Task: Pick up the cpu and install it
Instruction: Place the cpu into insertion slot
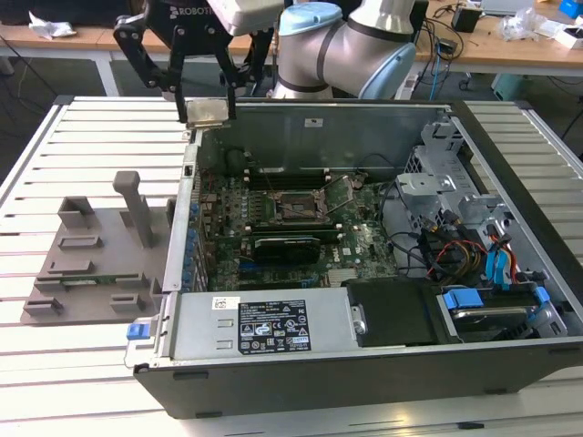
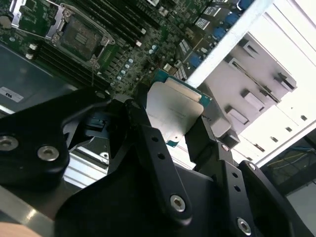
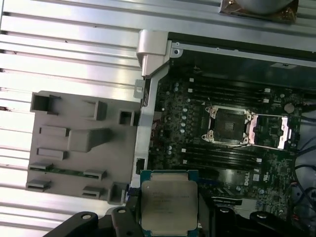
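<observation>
My gripper (image 1: 206, 109), clamping the cpu (image 1: 207, 113), hangs in open air over a corner of the computer case (image 1: 364, 127), above its wall. Inside, the socket (image 3: 229, 124) lies uncovered, with its hinged plate (image 3: 284, 133) open just beside it. Memory slots (image 3: 219, 90) flank the socket, and a black card (image 1: 287, 244) stands near it. Cables (image 1: 455, 250) and the drive cage (image 1: 433, 187) crowd the exterior view's right. The grey tray (image 1: 86, 273) and its upright post (image 1: 137, 208) stand outside the case.

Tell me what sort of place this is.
Probably a robotics lab: an opened computer case sits on a slatted metal table, cluttered wooden benches stand behind, and the claw holds the cpu.
</observation>
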